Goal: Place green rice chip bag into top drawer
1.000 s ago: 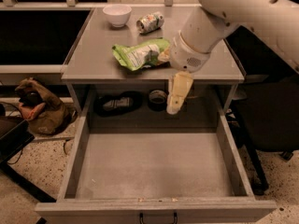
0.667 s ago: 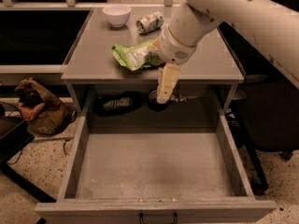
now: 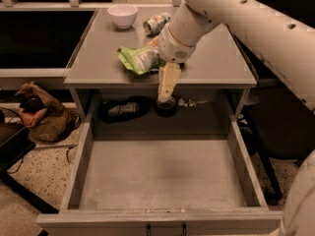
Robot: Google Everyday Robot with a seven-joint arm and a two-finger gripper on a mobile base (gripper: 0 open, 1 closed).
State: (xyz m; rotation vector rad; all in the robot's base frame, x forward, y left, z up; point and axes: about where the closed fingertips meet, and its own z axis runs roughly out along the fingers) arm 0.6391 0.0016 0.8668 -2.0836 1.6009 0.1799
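- Reaching in from the right side, the thick white perforated robot arm (image 3: 246,23) is crossing above the desk's right edge and bending down toward its front edge.
- The flat grey square-topped desk (image 3: 211,68) is carrying everything else.
- The top drawer (image 3: 162,176), a wide shallow grey box with low side walls and a small dark handle, is standing pulled fully out below the desk's front edge, its floor showing bare except for a few small things at the back.
- The green rice chip bag (image 3: 140,59), a crinkled light-green foil pouch with a white label panel, is lying flat on the desk near the front edge, left of centre, and not yet in the drawer.
- It is probably feeling light, soft and slippery, with brittle chips inside. A gentle pinch on a raised crumpled fold or the sealed end nearest the front edge is looking safer than squeezing the puffed middle.
- The cream-coloured two-finger gripper (image 3: 165,93) is hanging tip-down just off the desk's front edge, right beside the bag's right end and apparently carrying nothing. Its grip is fully open.
- A brown crumpled sack (image 3: 39,112) is sitting on the floor beyond the desk's left edge.
- A small white round bowl (image 3: 122,15) is resting near the back-left corner.
- A small crushed metal can (image 3: 156,22) is lying by the back edge, near the middle.
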